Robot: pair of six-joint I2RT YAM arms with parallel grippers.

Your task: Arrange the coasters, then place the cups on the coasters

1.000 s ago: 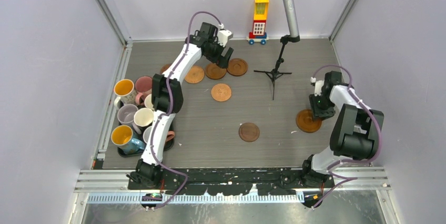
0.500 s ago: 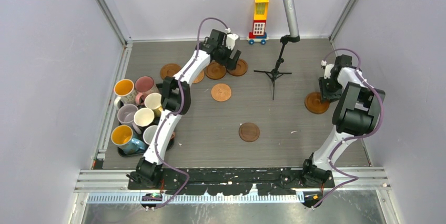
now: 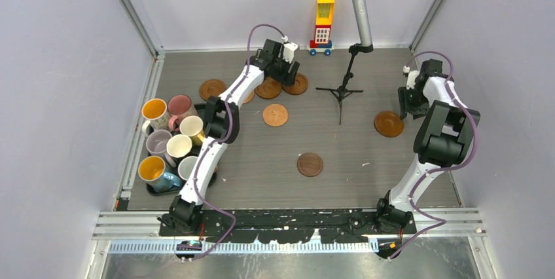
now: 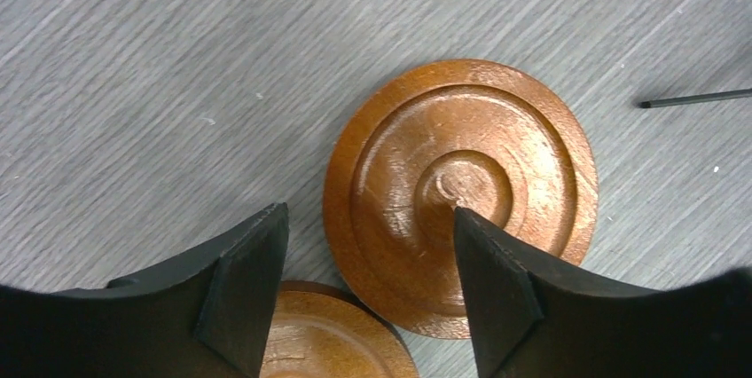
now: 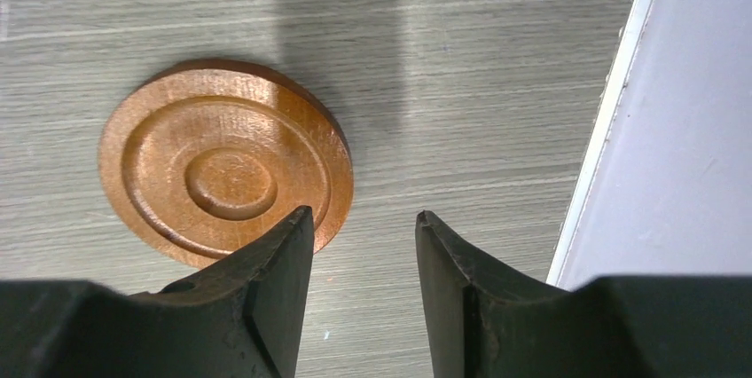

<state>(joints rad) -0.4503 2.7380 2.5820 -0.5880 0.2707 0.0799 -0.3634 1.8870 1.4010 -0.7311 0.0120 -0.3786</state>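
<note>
Several brown coasters lie on the table: one at the far left (image 3: 212,88), two far ones (image 3: 268,88) (image 3: 296,84), one mid-table (image 3: 275,114), a darker one (image 3: 309,164) and one at the right (image 3: 389,124). My left gripper (image 3: 283,73) hovers open over the far pair. Its jaws straddle the left part of a ringed coaster (image 4: 461,192), with another coaster (image 4: 337,342) below. My right gripper (image 3: 409,103) is open and empty, and the right coaster (image 5: 222,165) lies flat just left of its fingers. The cups (image 3: 169,136) stand clustered at the left.
A black tray (image 3: 157,190) under the cups sits by the left wall. A microphone stand (image 3: 340,92) and a toy block tower (image 3: 322,27) stand at the back. The right wall's white edge (image 5: 612,121) is close to my right gripper.
My right gripper carried the right coaster farther back, set it down and opened. My left gripper shifted right over the far coasters and its jaws narrowed.
</note>
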